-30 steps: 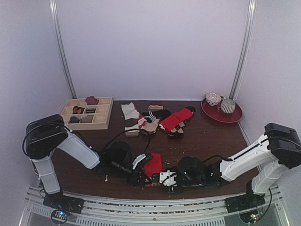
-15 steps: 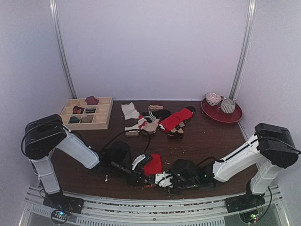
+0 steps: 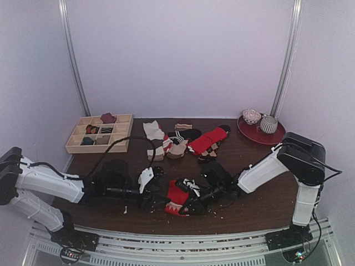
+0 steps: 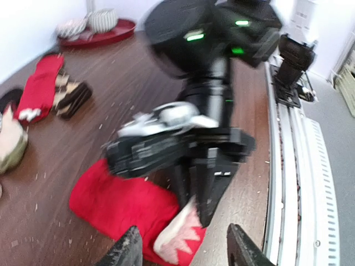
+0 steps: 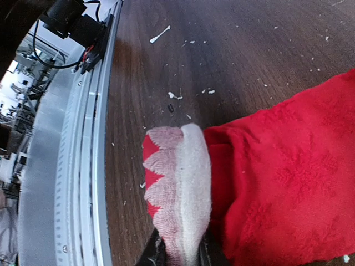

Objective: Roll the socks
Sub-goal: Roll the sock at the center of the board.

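Socks (image 3: 176,195) lie bundled near the front edge of a dark wooden table (image 3: 249,166); only bright red fabric and a cream end with a red zigzag border show, and a second sock cannot be made out. Behind the table stands a plain pale wall. The left arm (image 3: 50,183) reaches low across the tabletop from the left, and the right arm (image 3: 266,166) stretches in from the right, so that both meet at the bundle. At the back left sits a wooden compartment tray (image 3: 94,148) with small dark and red items in several cells. At the back right is a red plate (image 3: 277,136) carrying a patterned bowl (image 3: 251,116) and a striped cup (image 3: 269,124). Between tray and plate lies a loose pile of other socks (image 3: 183,138), among them a red one (image 3: 208,139). The right gripper (image 5: 178,257) is clamped on the cream end of the bundle, which stands pinched between its fingers. The left gripper (image 4: 183,252) faces the bundle from just beside it, its fingers spread apart and holding nothing. White crumbs (image 5: 183,94) dot the wood around the red fabric.
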### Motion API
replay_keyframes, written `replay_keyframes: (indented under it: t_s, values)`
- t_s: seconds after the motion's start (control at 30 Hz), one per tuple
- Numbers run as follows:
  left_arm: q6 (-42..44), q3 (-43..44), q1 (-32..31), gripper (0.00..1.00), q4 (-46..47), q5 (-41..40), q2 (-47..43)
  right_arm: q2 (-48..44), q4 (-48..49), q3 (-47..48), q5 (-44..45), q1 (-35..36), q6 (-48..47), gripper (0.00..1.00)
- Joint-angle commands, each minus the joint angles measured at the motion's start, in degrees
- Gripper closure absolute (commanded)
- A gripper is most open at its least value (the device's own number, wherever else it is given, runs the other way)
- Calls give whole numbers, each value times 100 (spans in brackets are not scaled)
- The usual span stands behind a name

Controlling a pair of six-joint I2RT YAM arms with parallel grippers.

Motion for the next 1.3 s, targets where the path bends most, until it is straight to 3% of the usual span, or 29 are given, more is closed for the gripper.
replay_keyframes:
  t_s: [0.0, 0.2, 0.7, 0.8, 0.93, 1.0, 1.07, 1.1, 1.13, 1.2, 1.27]
  values:
    - [881, -141, -194, 48, 1026, -156, 372, 805, -1618, -26, -650, -225, 721, 85]
    - [1070, -214, -397, 46, 1304, -247, 1190, 934, -2144, 138, -837, -341, 546, 84]
    - [1156, -56, -510, 48, 1346, -109, 2040, 1087, -2554, 346, -914, -428, 281, 85]
    - [1131, 76, -537, 56, 1260, -98, 2204, 1084, -2580, 359, -880, -435, 287, 84]
    - [1028, 179, -537, 74, 1156, -105, 2297, 1067, -2558, 334, -813, -436, 324, 84]
    - [968, 243, -537, 76, 1042, -98, 2308, 1055, -2536, 320, -779, -435, 371, 84]
    - [928, 245, -537, 67, 1026, -16, 2267, 1053, -2497, 308, -768, -438, 407, 84]
    - [919, 221, -537, 67, 1056, 19, 2243, 1049, -2479, 304, -764, -440, 426, 84]
    - [914, 190, -537, 74, 1100, 34, 2219, 1043, -2458, 295, -764, -440, 443, 84]
    - [926, 168, -537, 100, 1136, 51, 2211, 1041, -2438, 299, -743, -437, 456, 84]
    - [847, 169, -537, 100, 1118, 40, 2242, 1039, -2408, 326, -727, -432, 465, 83]
